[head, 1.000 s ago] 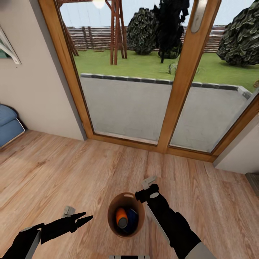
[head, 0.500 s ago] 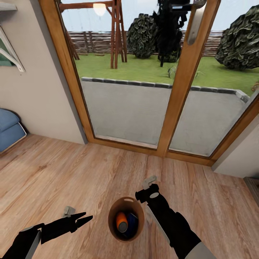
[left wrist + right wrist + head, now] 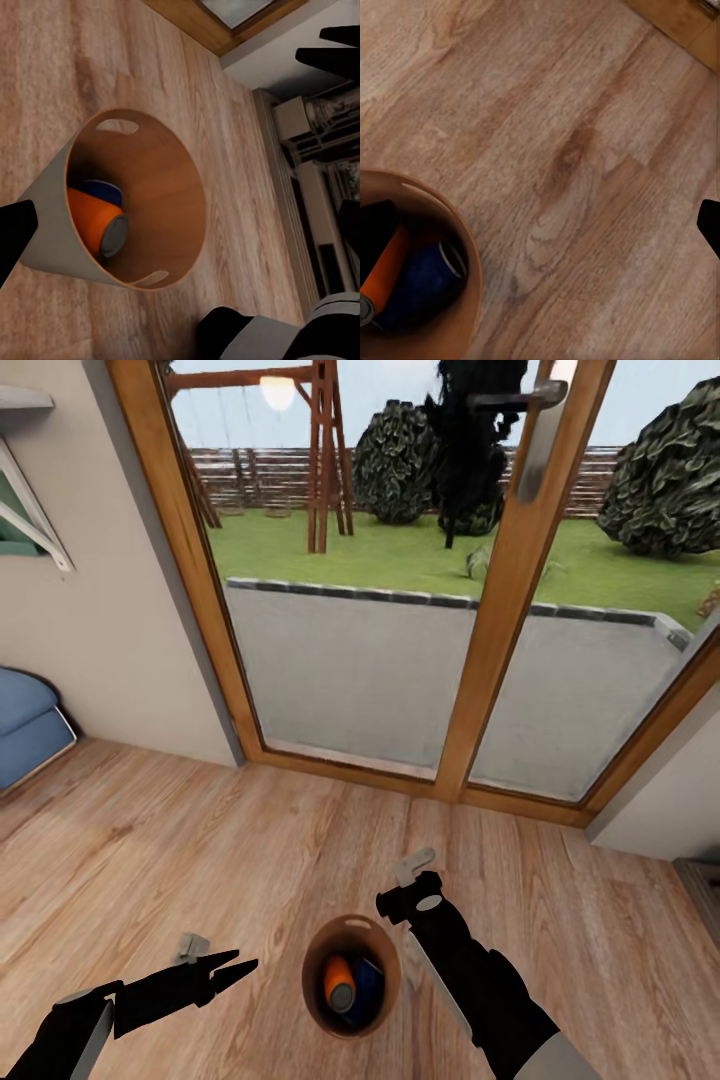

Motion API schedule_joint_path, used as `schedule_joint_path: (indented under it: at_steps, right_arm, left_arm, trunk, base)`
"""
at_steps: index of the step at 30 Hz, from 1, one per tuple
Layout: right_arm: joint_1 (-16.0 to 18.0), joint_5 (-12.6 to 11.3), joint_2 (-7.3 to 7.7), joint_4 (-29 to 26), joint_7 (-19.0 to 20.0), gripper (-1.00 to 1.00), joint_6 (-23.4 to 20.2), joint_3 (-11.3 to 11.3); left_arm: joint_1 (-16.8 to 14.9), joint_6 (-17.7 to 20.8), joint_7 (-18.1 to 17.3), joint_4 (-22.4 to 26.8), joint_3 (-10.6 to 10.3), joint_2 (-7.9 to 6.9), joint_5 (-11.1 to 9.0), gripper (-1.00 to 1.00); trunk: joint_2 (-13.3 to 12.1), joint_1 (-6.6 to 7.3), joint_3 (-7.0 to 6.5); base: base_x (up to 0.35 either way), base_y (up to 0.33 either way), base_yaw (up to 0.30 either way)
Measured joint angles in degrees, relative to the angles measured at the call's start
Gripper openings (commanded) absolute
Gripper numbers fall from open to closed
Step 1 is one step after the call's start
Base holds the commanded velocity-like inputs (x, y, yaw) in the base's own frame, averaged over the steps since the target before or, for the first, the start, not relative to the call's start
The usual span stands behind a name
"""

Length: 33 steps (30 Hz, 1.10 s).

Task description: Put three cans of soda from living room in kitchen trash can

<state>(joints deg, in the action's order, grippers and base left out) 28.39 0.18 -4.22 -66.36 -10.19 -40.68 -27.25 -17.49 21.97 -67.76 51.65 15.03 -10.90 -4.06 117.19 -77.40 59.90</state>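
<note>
The tash can (image 3: 350,923), a round tan-brown bin, stands on the wood floor between my arms. Two cans of soda lie inside it: an orange-red one (image 3: 338,980) and a dark blue one (image 3: 368,978). My left gripper (image 3: 240,963) hovers open just left of the bin, holding nothing. My right gripper (image 3: 400,906) hangs open over the bin's far right rim, also with nothing in it. The left wrist view looks into the bin (image 3: 154,169) at the orange can (image 3: 94,225) and the blue can (image 3: 105,191). In the right wrist view the bin's rim (image 3: 465,240), orange can (image 3: 386,274) and blue can (image 3: 424,289) sit in a corner.
Wood-framed glass doors (image 3: 500,610) stand straight ahead, with a garden behind them. A blue sofa (image 3: 25,725) sits at the far left against the pale wall. A wall corner (image 3: 660,800) juts in at the right. Open plank floor (image 3: 200,840) surrounds the bin.
The whole picture has slid down a little, doors, floor and bin together, so the camera moved. Both arms hold the same place in view. The bin now lies slightly lower in view.
</note>
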Motion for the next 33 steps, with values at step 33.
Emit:
schedule_joint_path:
  at_steps: [33]
  right_arm:
    - [0.0, 0.2, 0.08, 0.0, -0.3, 1.00, 0.1, 0.1]
  left_arm:
    - [0.0, 0.0, 0.0, 0.0, 0.0, 0.00, -0.1, 1.00]
  trunk:
    - [-13.2, 7.25, -7.02]
  base:
    - [0.000, 0.000, 0.000]
